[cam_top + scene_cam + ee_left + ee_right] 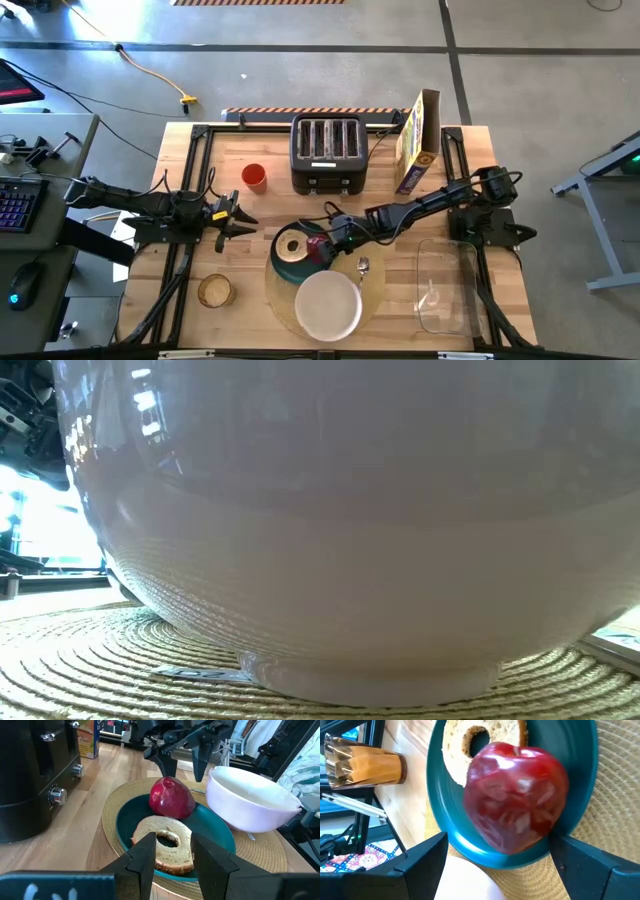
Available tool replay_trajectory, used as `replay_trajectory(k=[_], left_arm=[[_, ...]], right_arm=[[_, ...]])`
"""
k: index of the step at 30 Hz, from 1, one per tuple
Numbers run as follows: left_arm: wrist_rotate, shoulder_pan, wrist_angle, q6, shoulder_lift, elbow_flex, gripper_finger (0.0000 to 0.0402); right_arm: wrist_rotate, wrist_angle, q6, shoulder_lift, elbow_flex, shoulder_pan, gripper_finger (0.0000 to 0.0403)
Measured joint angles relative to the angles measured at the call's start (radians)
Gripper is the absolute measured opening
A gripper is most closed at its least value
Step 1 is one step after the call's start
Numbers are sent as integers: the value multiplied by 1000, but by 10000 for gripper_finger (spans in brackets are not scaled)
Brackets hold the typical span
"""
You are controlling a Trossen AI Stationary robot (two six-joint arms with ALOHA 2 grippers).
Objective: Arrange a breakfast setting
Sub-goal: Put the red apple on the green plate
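A red apple [515, 800] and a tan bagel half [167, 842] lie side by side on the dark teal plate [125, 822], which sits on the round woven placemat [375, 290]. The white bowl [327, 305] stands on the mat by its foot [370, 680], nearer the front edge. A small spoon [363, 266] lies on the mat to the right of the plate. My right gripper [185, 770] hangs open just above the apple, one finger to each side, touching nothing. My left gripper [238, 215] waits open at the table's left, pointing toward the plate.
A black toaster [327, 152] stands at the back with a red cup [254, 177] to its left and a cereal box [418, 140] to its right. A clear glass dish [447, 285] lies at the right, a small glass jar [214, 291] at the front left.
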Motion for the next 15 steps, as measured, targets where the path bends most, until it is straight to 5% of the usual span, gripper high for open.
replay_trajectory(k=[15], left_arm=[[0, 0, 0, 0, 0, 0, 113]], right_arm=[[35, -88, -50, -65, 0, 0, 324]])
